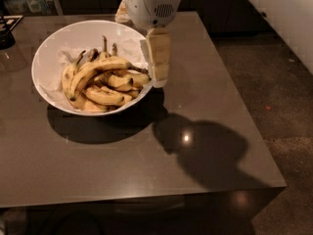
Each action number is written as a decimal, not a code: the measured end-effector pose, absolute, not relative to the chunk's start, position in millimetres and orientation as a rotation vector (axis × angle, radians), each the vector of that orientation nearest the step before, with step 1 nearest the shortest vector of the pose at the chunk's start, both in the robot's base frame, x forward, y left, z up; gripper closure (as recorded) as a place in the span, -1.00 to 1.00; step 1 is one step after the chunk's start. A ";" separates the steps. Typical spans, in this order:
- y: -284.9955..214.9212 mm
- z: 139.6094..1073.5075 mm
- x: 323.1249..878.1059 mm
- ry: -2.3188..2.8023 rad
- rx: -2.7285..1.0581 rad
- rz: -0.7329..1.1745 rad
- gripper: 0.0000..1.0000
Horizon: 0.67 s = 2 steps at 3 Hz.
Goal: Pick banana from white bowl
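Observation:
The white bowl [45, 48] stands on the left half of the dark table, lined with crumpled white paper. The banana [100, 65], long, curved and speckled yellow, lies on top of the pile and arches from the lower left up to the right. Other speckled bananas [105, 96] lie under it, their dark stems pointing to the back. My gripper [157, 62] hangs from the white wrist housing [152, 5] above the bowl's right rim. It is just to the right of the bananas and holds nothing that I can see.
The dark grey table [122, 165] has its front edge near the bottom and its right edge by the speckled floor [279, 82]. A dark object [6, 33] sits at the far left edge. The arm casts a large shadow [205, 151] to the bowl's right.

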<state>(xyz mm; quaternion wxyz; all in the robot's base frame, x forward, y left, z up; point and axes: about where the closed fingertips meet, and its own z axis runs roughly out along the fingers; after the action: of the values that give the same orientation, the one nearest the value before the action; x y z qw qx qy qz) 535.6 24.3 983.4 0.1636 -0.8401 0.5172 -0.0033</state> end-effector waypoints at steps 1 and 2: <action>30.4 982.5 535.2 1.473 -2.374 -0.011 -1.00; 36.5 975.8 547.9 1.489 -2.383 -0.038 -1.00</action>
<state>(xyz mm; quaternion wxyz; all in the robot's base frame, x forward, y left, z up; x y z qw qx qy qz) 547.9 36.5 975.8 0.1648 -0.8363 0.5227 -0.0134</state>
